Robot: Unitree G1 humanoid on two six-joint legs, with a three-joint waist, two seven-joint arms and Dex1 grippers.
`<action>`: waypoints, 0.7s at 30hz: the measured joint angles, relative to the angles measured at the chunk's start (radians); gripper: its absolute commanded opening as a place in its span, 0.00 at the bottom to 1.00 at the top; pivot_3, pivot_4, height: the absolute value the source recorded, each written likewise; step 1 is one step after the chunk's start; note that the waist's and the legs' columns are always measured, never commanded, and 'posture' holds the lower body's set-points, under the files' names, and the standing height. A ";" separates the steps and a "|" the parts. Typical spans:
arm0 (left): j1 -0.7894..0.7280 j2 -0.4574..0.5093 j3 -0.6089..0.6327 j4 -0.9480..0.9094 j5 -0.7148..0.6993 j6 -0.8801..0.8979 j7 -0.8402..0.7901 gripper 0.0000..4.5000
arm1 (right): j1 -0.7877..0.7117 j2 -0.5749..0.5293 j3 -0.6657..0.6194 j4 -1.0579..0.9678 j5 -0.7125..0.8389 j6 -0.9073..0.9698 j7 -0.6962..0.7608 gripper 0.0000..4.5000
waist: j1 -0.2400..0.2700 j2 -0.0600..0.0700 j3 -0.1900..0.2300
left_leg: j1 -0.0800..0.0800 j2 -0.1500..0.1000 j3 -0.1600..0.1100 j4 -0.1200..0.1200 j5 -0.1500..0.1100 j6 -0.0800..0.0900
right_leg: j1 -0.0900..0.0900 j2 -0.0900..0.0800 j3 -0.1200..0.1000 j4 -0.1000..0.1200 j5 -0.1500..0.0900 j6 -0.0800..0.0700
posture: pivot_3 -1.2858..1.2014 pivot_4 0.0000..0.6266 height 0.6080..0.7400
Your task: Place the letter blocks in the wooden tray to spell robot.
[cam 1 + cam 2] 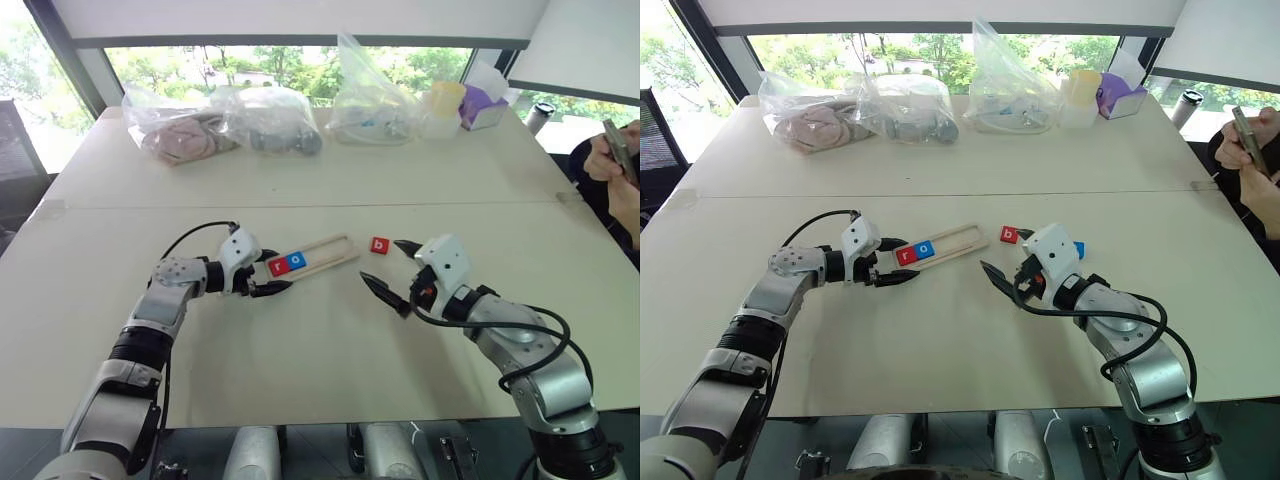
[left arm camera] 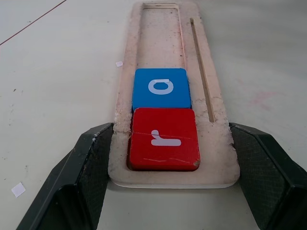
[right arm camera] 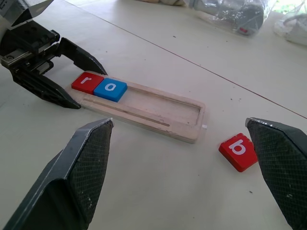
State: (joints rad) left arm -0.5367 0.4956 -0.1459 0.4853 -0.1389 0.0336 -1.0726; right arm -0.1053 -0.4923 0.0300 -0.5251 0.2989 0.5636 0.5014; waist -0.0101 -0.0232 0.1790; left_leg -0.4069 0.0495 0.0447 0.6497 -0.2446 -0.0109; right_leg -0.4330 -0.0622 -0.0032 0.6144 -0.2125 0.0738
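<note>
The wooden tray (image 1: 330,250) lies at an angle in the middle of the table. A red r block (image 2: 163,139) and a blue o block (image 2: 161,88) sit side by side at its left end, and the rest of its slot is bare. My left gripper (image 1: 275,272) straddles that end, one finger against each long side of the tray. A red b block (image 1: 379,245) lies on the table just past the tray's right end. Beside it my right gripper (image 1: 381,262) hovers open and holds nothing. A blue block (image 1: 1079,248) peeks out behind the right gripper.
Several clear plastic bags (image 1: 270,120) of items line the far side of the table, with a yellow-lidded cup (image 1: 445,105) and a purple box (image 1: 483,105). A person's hands (image 1: 615,165) hold a phone at the right edge. A seam (image 1: 300,207) crosses the table.
</note>
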 measured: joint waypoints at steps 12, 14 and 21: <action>0.095 0.031 -0.034 -0.185 -0.002 0.026 -0.081 0.70 | -0.001 -0.009 -0.003 0.001 -0.002 0.000 0.005 1.00 | 0.004 0.000 0.000 | -0.001 0.000 0.000 -0.002 0.000 0.000 | -0.001 0.000 0.000 -0.001 -0.001 0.001 | 0.52 0.24 1.00; 0.101 0.032 -0.047 -0.203 -0.002 0.025 -0.106 0.70 | -0.001 -0.014 -0.006 0.002 -0.002 0.000 0.005 1.00 | 0.005 0.000 0.000 | -0.001 0.000 0.000 -0.002 0.000 0.000 | -0.001 -0.001 0.000 -0.001 -0.001 0.001 | 0.52 0.24 1.00; 0.088 0.032 -0.150 -0.249 0.001 -0.030 -0.231 0.70 | 0.020 -0.037 -0.057 -0.001 -0.002 0.000 -0.010 1.00 | 0.016 0.000 0.000 | -0.002 0.000 0.000 -0.001 0.000 0.000 | -0.001 -0.001 0.000 -0.002 -0.001 0.001 | 0.52 0.24 1.00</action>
State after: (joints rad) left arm -0.4483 0.5277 -0.2962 0.2361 -0.1381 0.0037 -1.3041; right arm -0.0854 -0.5290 -0.0268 -0.5258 0.2972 0.5636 0.4910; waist 0.0057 -0.0232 0.1789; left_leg -0.4086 0.0490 0.0447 0.6483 -0.2447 -0.0109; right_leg -0.4344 -0.0628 -0.0032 0.6127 -0.2135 0.0746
